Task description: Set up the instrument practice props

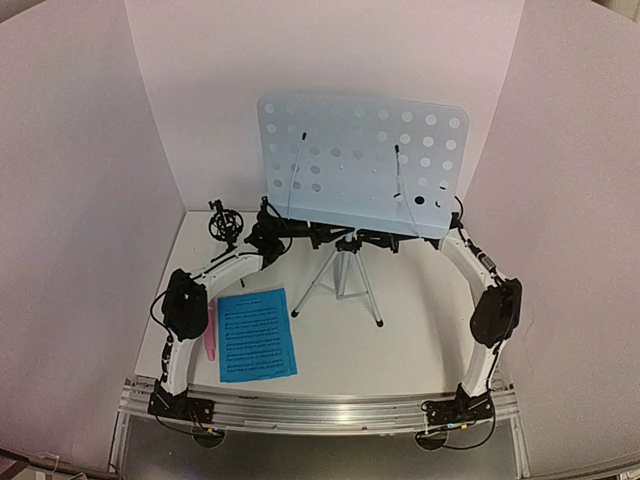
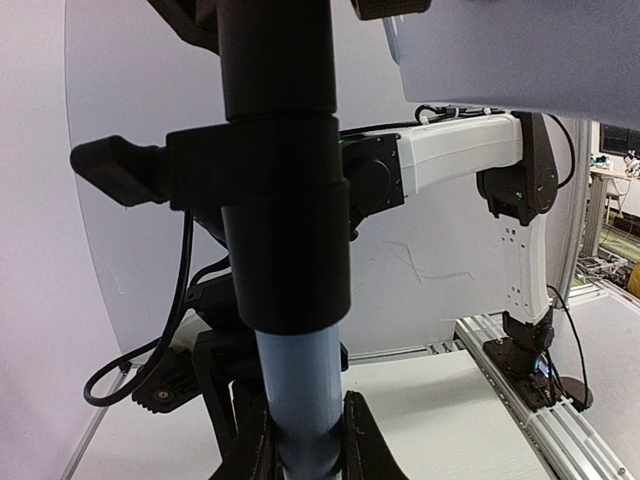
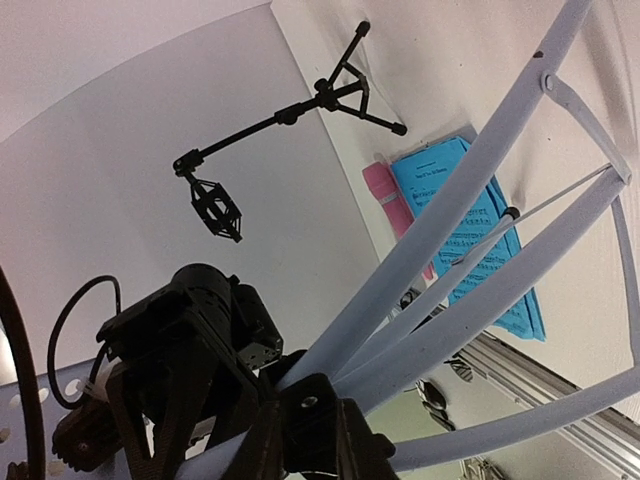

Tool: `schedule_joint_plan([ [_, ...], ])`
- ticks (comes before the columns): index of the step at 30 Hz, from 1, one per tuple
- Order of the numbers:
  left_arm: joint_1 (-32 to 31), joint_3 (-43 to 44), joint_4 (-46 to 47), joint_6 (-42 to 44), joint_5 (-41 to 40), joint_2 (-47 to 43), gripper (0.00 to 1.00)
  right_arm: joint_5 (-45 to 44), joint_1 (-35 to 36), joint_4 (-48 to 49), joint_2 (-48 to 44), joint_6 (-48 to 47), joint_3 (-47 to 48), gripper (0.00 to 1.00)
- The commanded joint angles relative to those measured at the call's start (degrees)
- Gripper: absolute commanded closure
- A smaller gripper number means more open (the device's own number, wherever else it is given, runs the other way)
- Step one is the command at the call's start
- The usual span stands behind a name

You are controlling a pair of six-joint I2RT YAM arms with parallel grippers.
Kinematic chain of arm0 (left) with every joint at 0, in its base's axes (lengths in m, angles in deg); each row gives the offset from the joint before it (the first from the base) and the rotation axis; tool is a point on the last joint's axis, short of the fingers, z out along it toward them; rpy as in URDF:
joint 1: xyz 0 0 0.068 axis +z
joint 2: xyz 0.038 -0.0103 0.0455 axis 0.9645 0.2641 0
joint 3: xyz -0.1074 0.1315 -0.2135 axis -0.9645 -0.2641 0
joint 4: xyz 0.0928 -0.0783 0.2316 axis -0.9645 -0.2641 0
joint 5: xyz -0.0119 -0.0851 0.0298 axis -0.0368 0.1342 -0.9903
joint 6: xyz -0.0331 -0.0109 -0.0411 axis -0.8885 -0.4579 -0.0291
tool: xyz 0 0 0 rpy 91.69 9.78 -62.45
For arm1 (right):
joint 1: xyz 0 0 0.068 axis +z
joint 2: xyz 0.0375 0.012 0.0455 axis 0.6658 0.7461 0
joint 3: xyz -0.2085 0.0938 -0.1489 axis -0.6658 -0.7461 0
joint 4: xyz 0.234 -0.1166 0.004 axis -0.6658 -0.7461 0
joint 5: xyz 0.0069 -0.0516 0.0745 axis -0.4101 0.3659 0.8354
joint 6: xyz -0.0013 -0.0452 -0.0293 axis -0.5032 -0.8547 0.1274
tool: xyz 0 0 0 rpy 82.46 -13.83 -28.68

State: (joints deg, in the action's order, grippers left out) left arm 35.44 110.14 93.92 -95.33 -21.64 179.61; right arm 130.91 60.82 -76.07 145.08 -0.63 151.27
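The music stand stands mid-table, its pale-blue perforated desk [image 1: 365, 160] above silver tripod legs [image 1: 340, 282]. My left gripper [image 1: 333, 238] reaches in from the left and is shut on the stand's pale-blue pole [image 2: 300, 385], just below a black collar [image 2: 285, 200]. From the right, my right gripper [image 1: 364, 241] is shut on the black hub [image 3: 312, 418] where the legs [image 3: 450, 215] meet. Blue sheet music [image 1: 257, 333] lies flat at the near left, with the pink microphone [image 1: 211, 337] beside it. The black tripod mic mount [image 1: 225, 222] stands at the back left.
White walls enclose the table on three sides. An aluminium rail [image 1: 320, 412] carrying both arm bases runs along the near edge. The left arm's elbow [image 1: 186, 303] hangs over the microphone's far end. Bare tabletop [image 1: 400, 350] lies right of the sheet music.
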Motion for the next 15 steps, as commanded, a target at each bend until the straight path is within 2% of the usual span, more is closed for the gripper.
schedule_joint_plan([
  [1,-0.31,-0.23,-4.92,5.68,-2.85,0.93,1.00,2.60,3.00,-7.24,-2.93,-3.88,2.98,0.74],
  [4,-0.30,-0.63,-4.67,5.62,-2.34,0.56,1.00,-1.67,1.20,-7.22,-5.70,-12.18,3.59,0.67],
  [7,-0.30,-1.08,-4.54,5.62,-2.00,0.33,1.00,-6.99,0.84,-7.24,-8.52,-24.32,2.12,0.61],
  [9,-0.30,-1.09,-4.48,5.62,-1.99,0.24,1.00,-10.65,0.83,-7.10,-11.00,-33.77,-0.53,0.59],
  [12,-0.12,-1.10,-4.45,5.07,-1.42,0.12,1.00,-15.47,0.82,-5.03,-14.22,-52.75,-5.26,0.57],
  [15,0.04,-1.57,-3.89,4.44,-1.01,-0.16,1.00,-15.18,0.86,0.33,-17.57,-69.66,-11.11,0.54],
])
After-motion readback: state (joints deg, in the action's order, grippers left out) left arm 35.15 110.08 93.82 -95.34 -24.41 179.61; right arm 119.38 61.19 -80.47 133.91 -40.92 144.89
